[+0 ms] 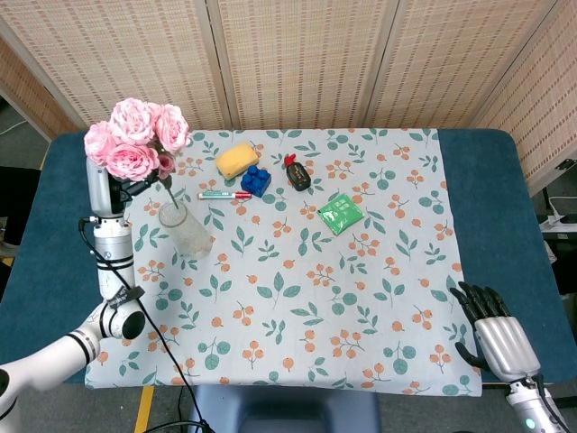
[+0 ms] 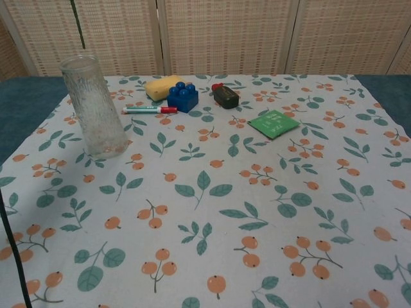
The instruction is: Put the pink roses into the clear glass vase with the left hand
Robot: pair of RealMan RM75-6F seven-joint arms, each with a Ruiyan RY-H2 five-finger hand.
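Observation:
My left hand [image 1: 113, 188] grips the pink roses [image 1: 135, 137] by the stems, raised over the table's left side. The blooms sit above the hand. One green stem [image 2: 78, 25] slants down, and its tip hangs just above the mouth of the clear glass vase [image 1: 185, 230] [image 2: 93, 106]. The vase stands upright on the floral cloth with nothing in it. The chest view shows only the stem, not the hand or the blooms. My right hand [image 1: 496, 338] hovers over the near right corner of the table, fingers apart, holding nothing.
Behind the vase lie a red-capped marker [image 1: 224, 194], a blue toy brick [image 1: 256, 180], a yellow sponge [image 1: 236, 160] and a small dark object with a red tip [image 1: 298, 175]. A green packet [image 1: 341, 215] lies mid-table. A dark cable [image 2: 13, 256] hangs at the near left.

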